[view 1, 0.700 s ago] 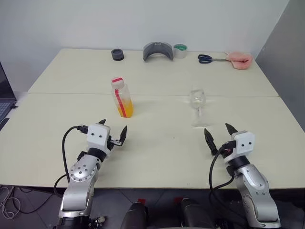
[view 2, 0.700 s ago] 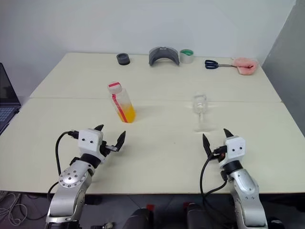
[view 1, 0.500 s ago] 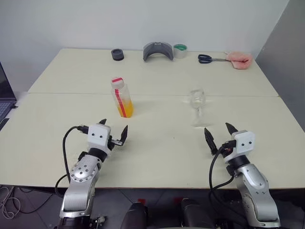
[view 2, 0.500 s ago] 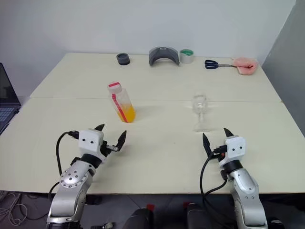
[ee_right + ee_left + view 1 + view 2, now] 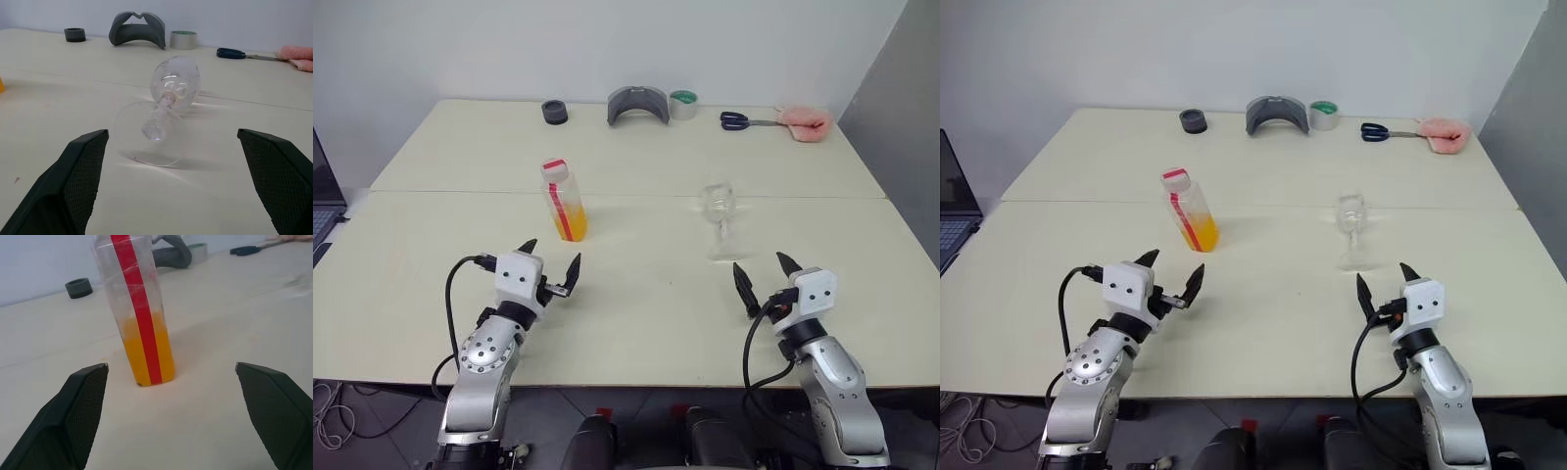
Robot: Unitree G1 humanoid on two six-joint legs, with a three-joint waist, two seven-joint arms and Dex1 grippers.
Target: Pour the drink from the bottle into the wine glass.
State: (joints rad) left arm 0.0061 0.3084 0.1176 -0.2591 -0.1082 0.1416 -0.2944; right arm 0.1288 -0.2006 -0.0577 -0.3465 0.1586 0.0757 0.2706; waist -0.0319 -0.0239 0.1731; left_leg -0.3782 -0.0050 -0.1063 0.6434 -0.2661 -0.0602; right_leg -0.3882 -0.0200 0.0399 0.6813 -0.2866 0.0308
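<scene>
Bottle (image 5: pixel 563 201) upright, straight ahead of wide-spread left gripper (image 5: pixel 552 264); wine glass (image 5: pixel 719 210) lying on its side, ahead of spread right gripper (image 5: pixel 762 270).

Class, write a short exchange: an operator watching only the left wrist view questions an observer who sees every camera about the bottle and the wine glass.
Operator: The small clear plastic bottle of orange drink stands ahead of the left gripper, jaws open. Is it capped?
Observer: Hard to tell; its top is whitish, with a strip of red tape on it.
Operator: Where is the glass?
Observer: The clear stemmed wine glass is to the bottle's right, ahead of the right gripper.
</scene>
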